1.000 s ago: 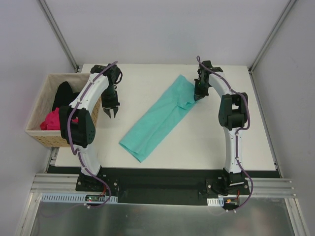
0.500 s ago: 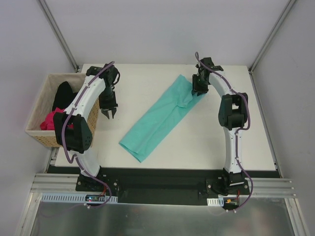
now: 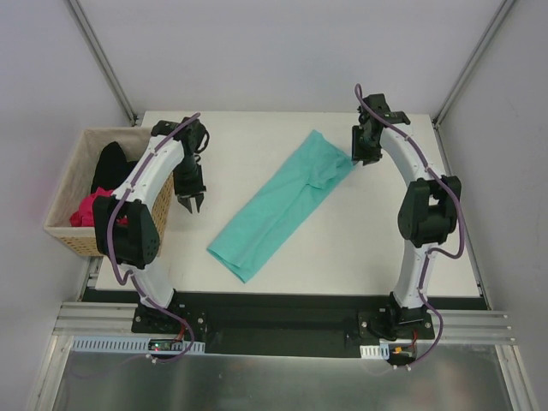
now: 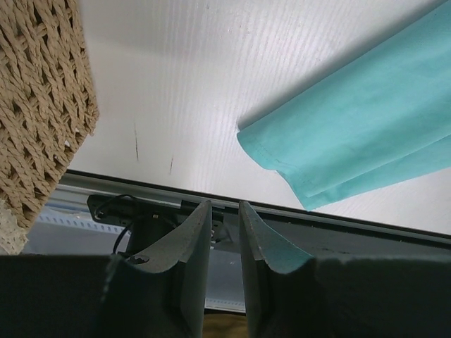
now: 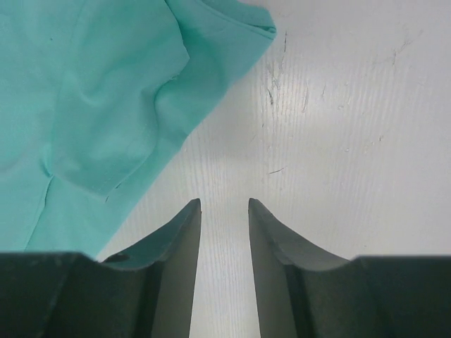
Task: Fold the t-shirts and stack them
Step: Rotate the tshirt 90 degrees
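Top external view: a white bench [image 3: 257,120] carries one teal t-shirt [image 3: 278,205], folded lengthwise into a long band that lies diagonally across the middle, its lower end toward the near left and its upper end toward the far right. A short sleeve is doubled over the band at the upper end.

A woven wicker basket [image 3: 62,229] stands off the bench's left edge. It holds a black t-shirt [image 3: 110,164] at the far side and a crumpled magenta t-shirt [image 3: 86,211] at the near side.

The left arm [image 3: 150,175] arches up along the basket, and the left hand [image 3: 193,203] points down over bare bench between the basket and the teal band, apart from both. The right arm [image 3: 419,214] reaches to the far right, and the right hand [image 3: 363,158] sits just beside the shirt's upper end.

Left wrist view: the two fingers [image 4: 190,243] stand a narrow gap apart with nothing between them. The basket wall shows at left, and the layered lower corner of the teal shirt at upper right.

Right wrist view: the fingers [image 5: 180,236] are parted by a narrow gap, empty, over scuffed bare bench. The sleeve edge lies just left of them. The left finger does not touch the cloth.
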Robot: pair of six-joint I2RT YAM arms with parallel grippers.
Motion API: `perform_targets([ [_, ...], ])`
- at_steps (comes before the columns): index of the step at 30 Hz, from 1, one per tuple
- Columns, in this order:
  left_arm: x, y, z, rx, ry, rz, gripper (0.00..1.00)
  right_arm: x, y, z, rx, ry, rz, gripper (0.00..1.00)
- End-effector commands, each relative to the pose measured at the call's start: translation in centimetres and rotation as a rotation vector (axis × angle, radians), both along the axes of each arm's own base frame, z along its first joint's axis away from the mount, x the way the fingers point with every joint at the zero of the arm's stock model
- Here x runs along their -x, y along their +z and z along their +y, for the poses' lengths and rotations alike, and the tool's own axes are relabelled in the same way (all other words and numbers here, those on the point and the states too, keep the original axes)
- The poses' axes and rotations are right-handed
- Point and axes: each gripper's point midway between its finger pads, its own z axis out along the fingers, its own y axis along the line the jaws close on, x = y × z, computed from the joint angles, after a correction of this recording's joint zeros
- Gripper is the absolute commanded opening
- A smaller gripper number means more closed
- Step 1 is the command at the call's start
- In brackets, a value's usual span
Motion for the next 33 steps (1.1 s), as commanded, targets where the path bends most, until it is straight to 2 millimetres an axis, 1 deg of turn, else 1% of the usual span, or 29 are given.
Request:
perform_targets([
  [1, 1.3, 1.3, 0.2, 0.023, 0.009, -0.023, 0.22, -0.3, 1.4, 0.4, -0.007, 0.001, -0.027, 0.35],
  [2, 1.5, 1.2, 0.3, 0.021, 0.009, -0.022, 0.22, -0.5, 1.0, 0.6, -0.010, 0.007, -0.017, 0.33],
  [3, 1.7, 1.2, 0.3, 0.019, 0.010, -0.022, 0.22, -0.8, -0.3, 1.2, -0.020, 0.019, 0.013, 0.31],
  [4, 2.0, 1.2, 0.4, 0.016, 0.012, -0.020, 0.22, -0.9, -0.6, 1.4, -0.022, 0.022, 0.026, 0.30],
  [5, 2.2, 1.2, 0.5, 0.014, 0.016, -0.019, 0.22, -1.5, -0.3, 2.1, -0.027, 0.034, 0.015, 0.28],
  [6, 2.4, 1.3, 0.5, 0.013, 0.019, -0.022, 0.22, -1.6, -1.6, 2.7, -0.030, 0.045, 0.040, 0.27],
  [7, 2.7, 1.2, 0.6, 0.013, 0.022, -0.013, 0.22, -1.8, -1.9, 3.0, -0.034, 0.052, 0.044, 0.25],
  [8, 2.9, 1.2, 0.6, 0.013, 0.030, -0.013, 0.22, -2.2, -1.8, 3.8, -0.040, 0.066, 0.035, 0.22],
  [10, 3.3, 1.2, 0.5, 0.019, 0.038, -0.009, 0.22, -2.6, -2.6, 4.5, -0.043, 0.078, 0.044, 0.16],
  [11, 3.4, 1.2, 0.4, 0.022, 0.044, -0.008, 0.22, -2.9, -2.3, 5.2, -0.054, 0.088, 0.032, 0.07],
  [13, 3.7, 1.2, 0.4, 0.023, 0.049, -0.005, 0.22, -3.2, -2.5, 5.7, -0.060, 0.097, 0.034, 0.01],
  [17, 3.9, 1.1, 0.5, 0.019, 0.059, 0.000, 0.22, -3.4, -1.4, 6.5, -0.056, 0.117, 0.007, 0.01],
  [22, 3.6, 0.9, 0.4, 0.020, 0.064, 0.007, 0.22, -3.5, 0.1, 7.2, -0.070, 0.139, -0.027, 0.01],
  [23, 3.5, 0.9, 0.3, 0.020, 0.066, 0.007, 0.22, -3.4, 0.1, 7.4, -0.073, 0.140, -0.026, 0.01],
  [24, 3.4, 0.9, 0.3, 0.021, 0.064, 0.006, 0.22, -3.3, 0.2, 7.9, -0.099, 0.155, -0.021, 0.01],
  [27, 3.3, 0.9, 0.2, 0.021, 0.064, 0.004, 0.22, -3.2, -0.5, 8.0, -0.100, 0.155, -0.004, 0.01],
  [29, 3.3, 0.9, 0.3, 0.020, 0.061, 0.004, 0.22, -3.0, -0.3, 8.3, -0.101, 0.160, 0.000, 0.01],
  [33, 3.5, 0.7, 0.3, 0.019, 0.063, 0.013, 0.22, -2.6, 1.1, 9.2, -0.087, 0.180, -0.028, 0.01],
])
